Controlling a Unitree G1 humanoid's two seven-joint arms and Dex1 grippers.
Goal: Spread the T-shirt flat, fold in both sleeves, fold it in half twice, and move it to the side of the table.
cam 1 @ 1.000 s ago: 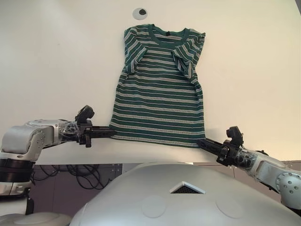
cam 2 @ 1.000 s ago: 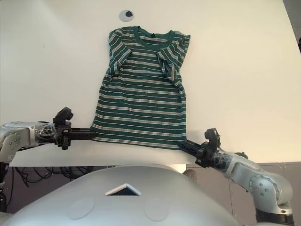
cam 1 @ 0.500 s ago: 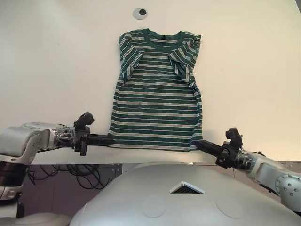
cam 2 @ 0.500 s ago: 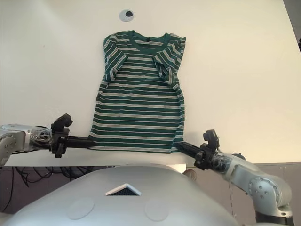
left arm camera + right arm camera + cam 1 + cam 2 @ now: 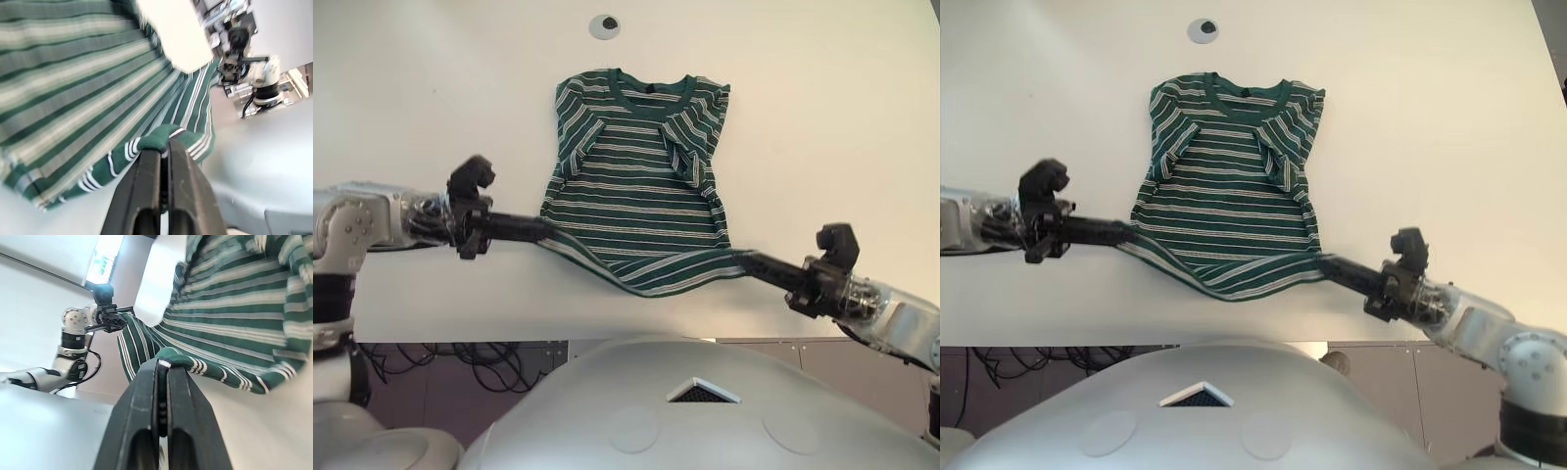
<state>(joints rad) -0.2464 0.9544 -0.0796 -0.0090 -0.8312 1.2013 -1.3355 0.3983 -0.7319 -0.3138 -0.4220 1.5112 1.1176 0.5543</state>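
Pinches the T-shirt [image 5: 636, 186] at both hem corners, one in the left tool [image 5: 541, 232], one in the right tool [image 5: 742, 258]. Holds the hem sagging near the table's [image 5: 431, 117] near edge, collar end lying flat farther in.

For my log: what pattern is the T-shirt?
T-shirt: green with white stripes, clearest in left eye view.

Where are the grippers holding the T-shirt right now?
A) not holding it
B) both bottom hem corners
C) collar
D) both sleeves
B: the left gripper and right gripper are each shut on a bottom corner of the T-shirt, its hem sagging between them.
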